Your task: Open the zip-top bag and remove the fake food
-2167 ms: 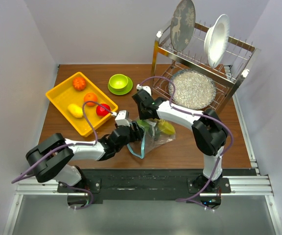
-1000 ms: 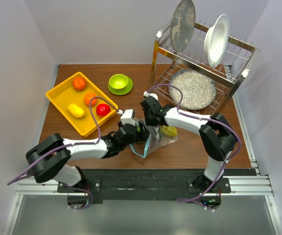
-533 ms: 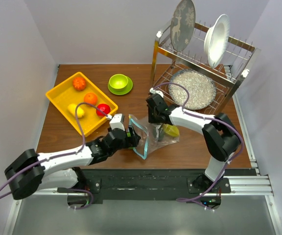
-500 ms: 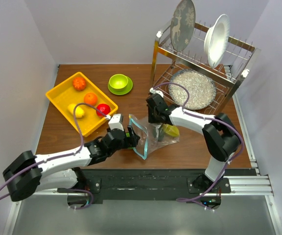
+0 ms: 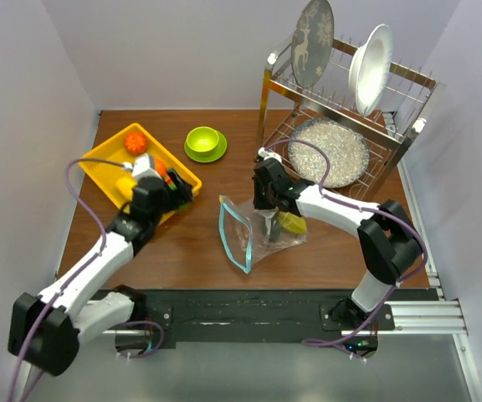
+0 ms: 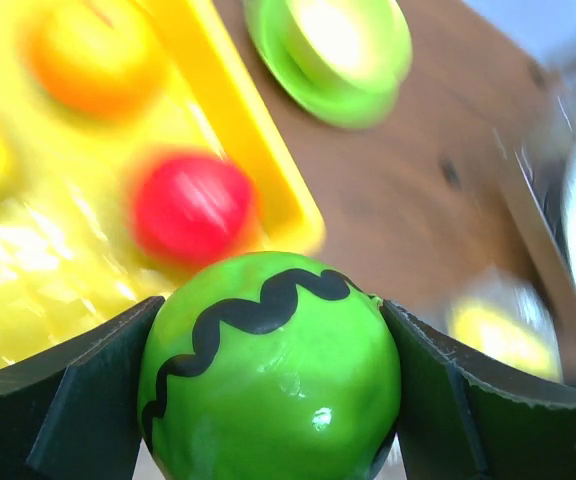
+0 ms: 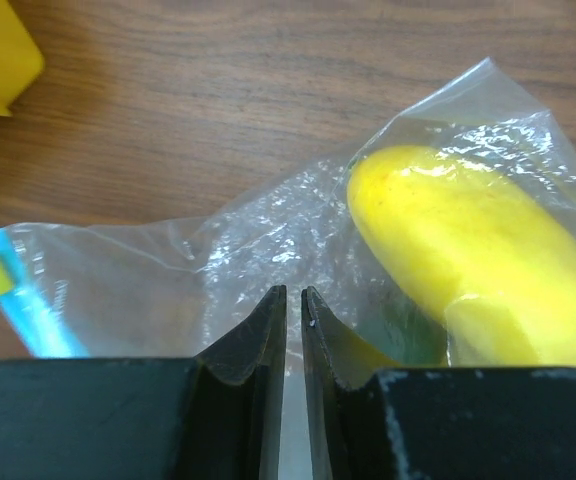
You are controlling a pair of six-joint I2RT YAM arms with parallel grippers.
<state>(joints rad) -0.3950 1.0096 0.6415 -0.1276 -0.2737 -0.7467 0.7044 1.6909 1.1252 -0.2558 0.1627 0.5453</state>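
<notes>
The zip-top bag lies on the table's middle, its teal zip strip gaping toward the left. Inside it a yellow piece of fake food rests beside a dark green bit. My right gripper is shut on the bag's clear film, above the bag in the top view. A green fake fruit with a black zigzag is clamped in my left gripper, which hangs over the yellow tray's near corner.
The yellow tray at the left holds an orange piece, a red ball and other pieces. A lime-green bowl on its saucer stands behind it. A dish rack with plates fills the back right.
My left arm has swung from the bag's mouth leftward to the yellow tray, carrying the green fruit. The right gripper keeps its hold on the bag, which has shifted little.
</notes>
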